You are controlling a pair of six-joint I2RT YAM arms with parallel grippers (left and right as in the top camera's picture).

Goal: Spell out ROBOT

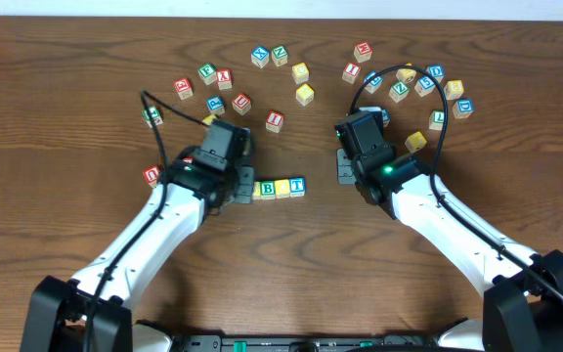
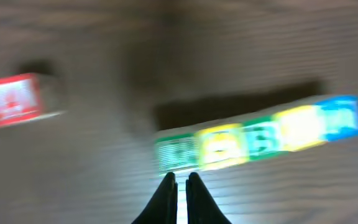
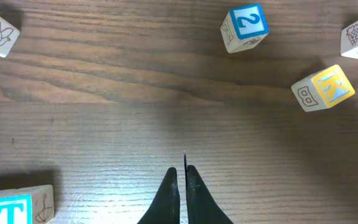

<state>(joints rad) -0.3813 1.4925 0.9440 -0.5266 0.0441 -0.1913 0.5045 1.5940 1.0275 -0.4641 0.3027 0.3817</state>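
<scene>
The left pincer (image 2: 179,179), fully closed and empty, has the blurred five-cube row (image 2: 257,140) just ahead of its tips, B (image 1: 268,188) and T (image 1: 297,185) readable from above, while the right pincer (image 3: 182,171), also closed on nothing, faces a blue 2 (image 3: 245,27) and a yellow K (image 3: 325,88).

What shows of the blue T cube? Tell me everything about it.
The blue T cube is a small, pale wooden block. Its top face carries a blue T inside a blue frame, and one side bears a faint line drawing. It sits flat and square on the wooden table, at the right end of the row of cubes in the overhead view, flush against a yellow cube. Nothing else touches it.
</scene>
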